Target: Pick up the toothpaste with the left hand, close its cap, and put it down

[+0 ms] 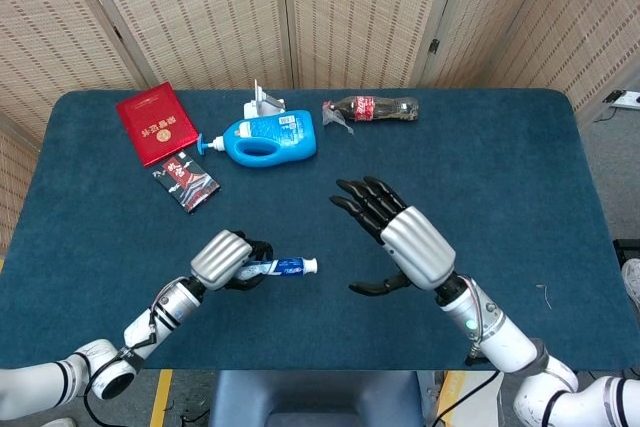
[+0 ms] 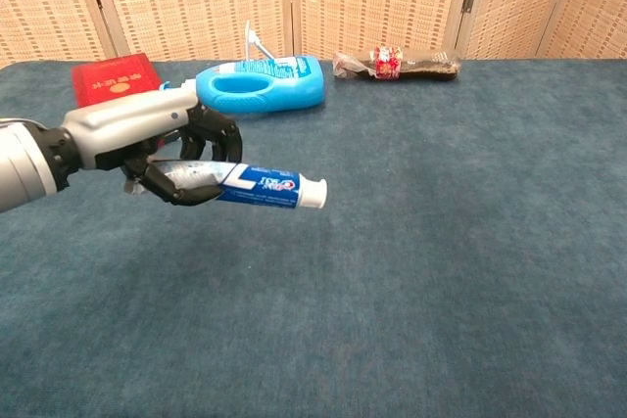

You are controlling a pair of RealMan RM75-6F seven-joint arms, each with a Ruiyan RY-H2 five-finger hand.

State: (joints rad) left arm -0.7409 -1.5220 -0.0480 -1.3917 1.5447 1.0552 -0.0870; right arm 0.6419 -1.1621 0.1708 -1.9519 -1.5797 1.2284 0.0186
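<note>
The blue and white toothpaste tube (image 1: 280, 267) (image 2: 263, 186) lies level in the air, its white cap end pointing right, cap flush on the tube. My left hand (image 1: 224, 259) (image 2: 162, 149) grips the tube's crimped end, low over the blue table near the front left. My right hand (image 1: 400, 240) is open, fingers spread, well to the right of the tube and apart from it; the chest view does not show it.
At the back of the table (image 1: 480, 167) lie a red booklet (image 1: 155, 123), a dark packet (image 1: 187, 182), a blue detergent bottle (image 1: 268, 137) (image 2: 263, 85) with a white clip behind it, and a cola bottle (image 1: 372, 108) (image 2: 397, 65).
</note>
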